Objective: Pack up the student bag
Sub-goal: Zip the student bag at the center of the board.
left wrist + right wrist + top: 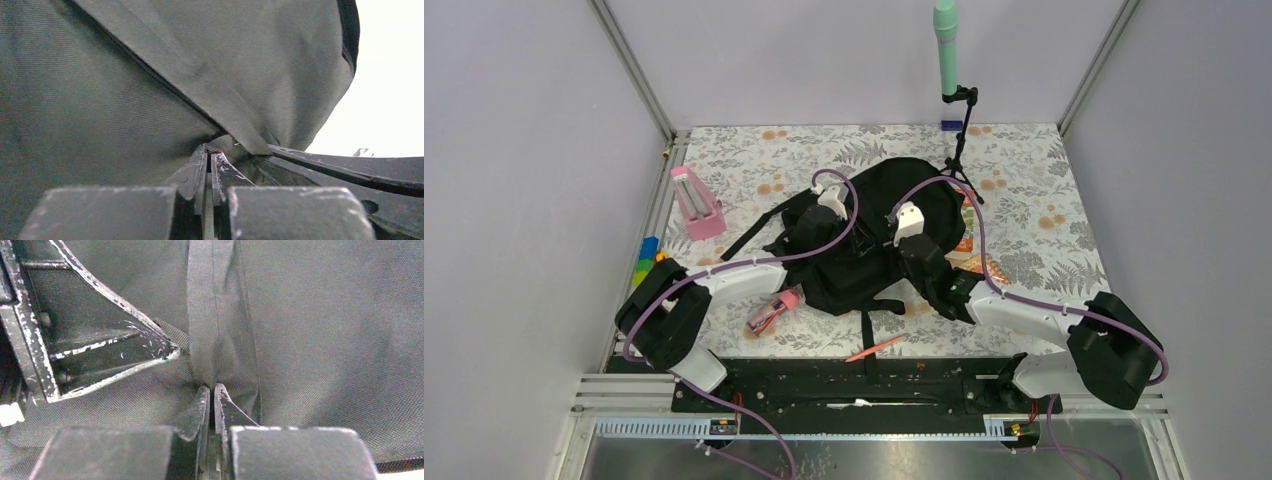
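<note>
Top external view shows the big black soft cloth student bag [874, 235]. It lies flat in the middle of a table cloth printed with grey leaves and orange flowers [1044, 170]. The bag has a round top. Its long black straps trail out to the left and toward the near edge.

A pink box with a slanted top [696, 203] stands near the bag on the left. Some bright little blocks [646, 262] sit at the left edge. A small thing with a pink cap [774, 312] lies just beside the bag's near left side, and a thin orange-pink stick [874, 348] lies by the near edge. A tall mint green tube on a thin black stand [946, 45] rises at the far side.

From the left wrist, the left gripper [210, 150] has its black, scratched fingers pressed tight together. The tips poke into a fold where a flap crosses the rough woven cloth. I cannot tell if any cloth is caught between them.

From the right wrist, the right gripper [211, 390] pinches a flat band of the bag's cloth. The band runs straight up from the tips. The other gripper's scratched black finger sits just beside it on the bag.
</note>
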Tool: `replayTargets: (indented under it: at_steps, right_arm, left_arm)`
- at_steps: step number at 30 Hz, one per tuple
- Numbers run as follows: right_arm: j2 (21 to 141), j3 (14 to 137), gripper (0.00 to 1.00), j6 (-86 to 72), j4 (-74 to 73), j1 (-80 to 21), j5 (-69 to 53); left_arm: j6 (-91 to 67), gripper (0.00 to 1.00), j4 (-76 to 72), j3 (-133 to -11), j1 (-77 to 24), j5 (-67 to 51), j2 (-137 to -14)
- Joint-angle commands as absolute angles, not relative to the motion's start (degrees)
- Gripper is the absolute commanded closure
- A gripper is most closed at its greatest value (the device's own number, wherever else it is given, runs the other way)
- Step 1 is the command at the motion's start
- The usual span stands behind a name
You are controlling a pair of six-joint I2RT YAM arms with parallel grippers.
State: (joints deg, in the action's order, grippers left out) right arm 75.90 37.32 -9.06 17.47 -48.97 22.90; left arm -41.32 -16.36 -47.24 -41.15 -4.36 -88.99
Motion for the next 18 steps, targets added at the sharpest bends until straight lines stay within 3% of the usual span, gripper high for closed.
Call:
replayTargets:
  at_steps: [1,18]
  right_arm:
    - [73.17,36.3,1.0,-10.62,19.42,-48.7,24.15]
    - [72.47,35.04,1.0,-11.2,18.72,-48.69,23.55]
  left_arm:
    - [-39.23,1.0,-16.03,-50.06,-40.05,-0.24,-87.72]
    - [-43.94,1.0,-16.12,-51.74,-32.14,0.5,-91.24]
